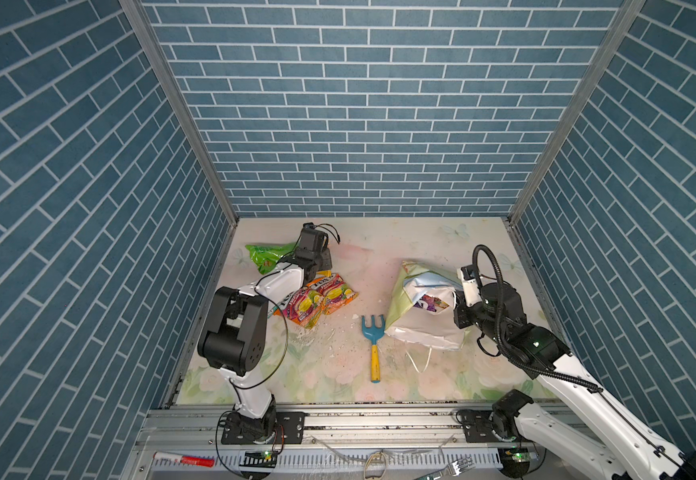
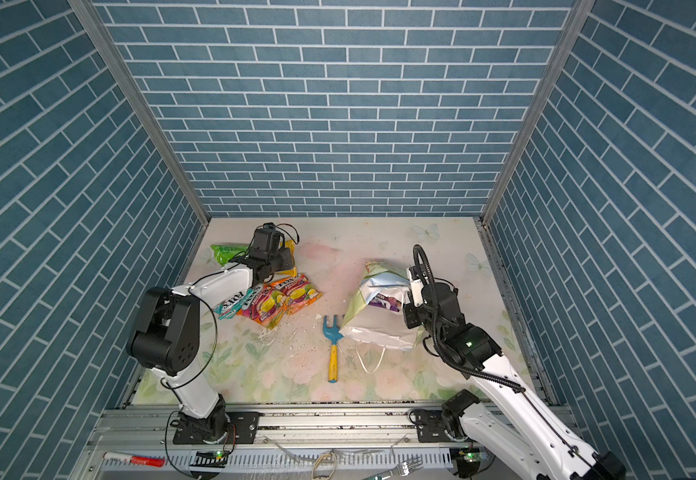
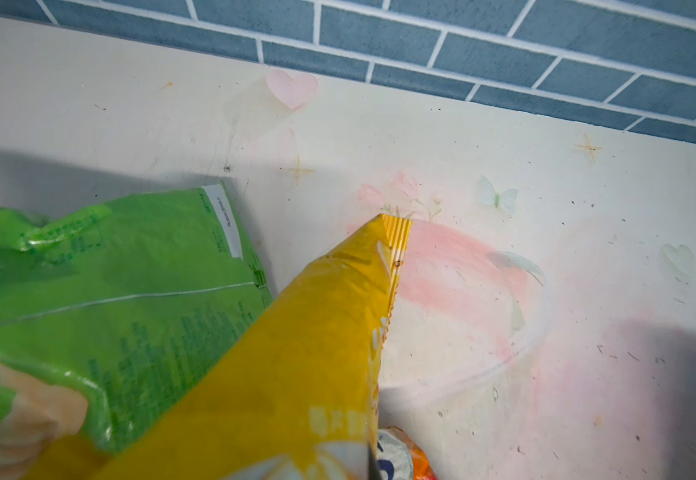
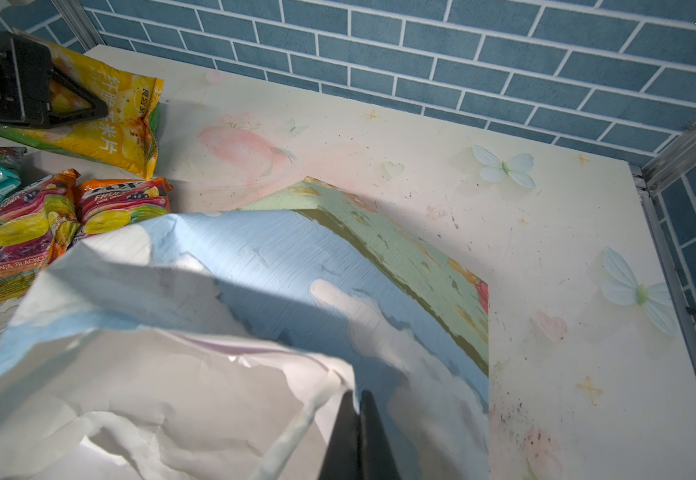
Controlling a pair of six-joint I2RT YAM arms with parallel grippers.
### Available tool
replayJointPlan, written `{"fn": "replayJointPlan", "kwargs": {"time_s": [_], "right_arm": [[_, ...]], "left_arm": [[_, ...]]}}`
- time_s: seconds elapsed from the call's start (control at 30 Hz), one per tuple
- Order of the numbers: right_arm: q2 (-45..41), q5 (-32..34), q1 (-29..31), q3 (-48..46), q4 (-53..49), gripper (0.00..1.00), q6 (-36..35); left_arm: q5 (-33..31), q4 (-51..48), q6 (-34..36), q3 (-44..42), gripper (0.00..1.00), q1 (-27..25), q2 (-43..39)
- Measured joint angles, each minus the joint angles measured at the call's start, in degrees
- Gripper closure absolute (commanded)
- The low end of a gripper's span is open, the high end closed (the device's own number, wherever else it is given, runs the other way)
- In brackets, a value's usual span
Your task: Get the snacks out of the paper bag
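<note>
Right gripper (image 4: 358,432): fingers pressed together, clamped on the rim of the paper bag (image 4: 296,270) beside a white cord handle (image 4: 296,424). The bag lay on its side at the right of the table (image 1: 379,257), with its upper wall lifted at the gripper and its white inside showing. A purple packet (image 1: 431,302) was visible in the mouth in both top views. A second cord handle (image 1: 419,361) trailed on the table in front of the bag.

Left gripper (image 4: 88,109): at the far left of the table, over the yellow packet (image 3: 296,353). One black finger lay across the packet's printed face. I could not tell whether the jaws gripped it or stood apart. The packet was tilted and leaned on the large green packet (image 3: 130,291), which lay flat near the back wall.

In front of these, two orange-red fruit packets (image 1: 329,293) overlapped side by side. A teal-white packet (image 2: 230,305) lay at their left, partly under the left arm.

Toy rake (image 1: 373,336): between the packets and the bag, blue head just beside the bag's near corner, yellow handle pointing to the front edge. White crumbs were scattered nearby.
</note>
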Motion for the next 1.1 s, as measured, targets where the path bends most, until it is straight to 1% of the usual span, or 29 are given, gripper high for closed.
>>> {"fn": "replayJointPlan", "kwargs": {"time_s": [0.07, 0.1, 0.13, 0.2, 0.27, 0.37, 0.6, 0.77, 0.97, 1.1], "right_arm": [[0.3, 0.1, 0.0, 0.0, 0.0, 1.00, 0.1], [0.5, 0.2, 0.0, 0.0, 0.1, 1.00, 0.2], [0.8, 0.2, 0.0, 0.0, 0.2, 1.00, 0.3], [1.5, 0.2, 0.0, 0.0, 0.5, 1.00, 0.5], [2.3, 0.7, 0.0, 0.2, 0.5, 1.00, 0.7], [3.9, 1.8, 0.0, 1.3, 0.3, 1.00, 0.7], [5.6, 3.8, 0.0, 2.8, -0.3, 1.00, 1.0], [5.6, 5.5, 0.1, 3.0, -0.3, 1.00, 1.9], [6.7, 8.7, 0.1, 3.2, 0.3, 1.00, 2.2], [9.3, 11.9, 0.2, 5.7, 0.4, 1.00, 2.8]], "left_arm": [[0.6, -0.5, 0.5, 1.7, 0.26, 0.0, 1.2], [1.0, -0.7, 0.8, 2.2, 0.18, 0.0, 1.5], [1.4, -0.6, 1.1, 2.4, 0.13, 0.0, 1.5], [2.1, -0.2, 1.4, 2.2, 0.07, 0.0, 1.1], [2.7, 0.9, 1.6, 1.4, 0.03, 0.0, 0.3], [3.4, 2.0, 1.9, -0.2, 0.01, 0.0, -2.0], [6.5, 3.5, 1.2, -0.9, 0.01, 0.0, -9.1], [8.5, 5.0, -0.2, -3.2, 0.00, 0.0, -13.7], [11.0, 4.6, -1.4, -4.5, 0.01, -0.1, -16.1], [11.7, 4.5, -2.8, -6.8, 0.00, -0.5, -19.5]]}}
